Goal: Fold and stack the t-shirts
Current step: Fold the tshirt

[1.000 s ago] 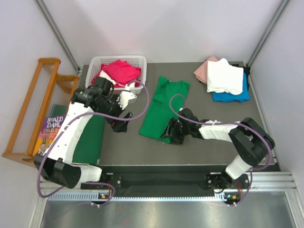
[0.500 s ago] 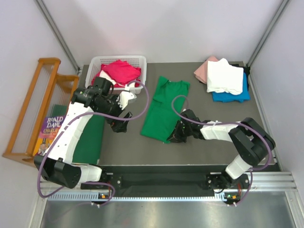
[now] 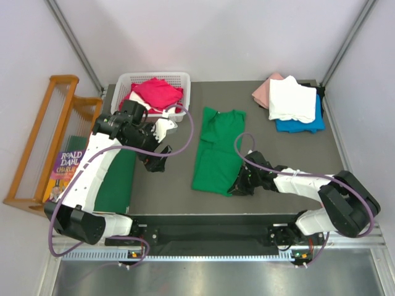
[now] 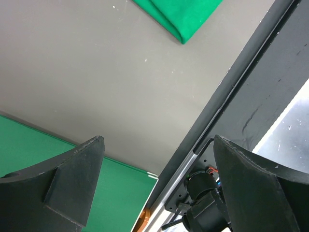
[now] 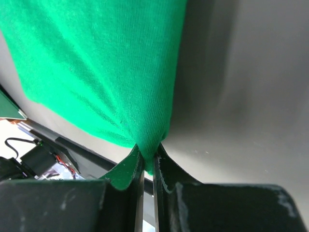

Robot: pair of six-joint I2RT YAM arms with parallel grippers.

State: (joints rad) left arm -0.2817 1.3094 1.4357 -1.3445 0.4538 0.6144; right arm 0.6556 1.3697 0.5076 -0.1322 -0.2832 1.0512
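"ROALD DAHL" on the book (image 3: 66, 165)

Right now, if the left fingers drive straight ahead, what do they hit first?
Probably the bare grey tabletop, between the green t-shirt and the darker green mat, close to the table's front edge; depth is unclear.

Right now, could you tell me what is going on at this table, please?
The right end effector is shut on the near edge of the bright green t-shirt, which lies partly folded in the middle of the table. The left end effector hangs open above the table, holding nothing. A stack of folded t-shirts sits at the far right corner, and a red t-shirt lies in the white basket.
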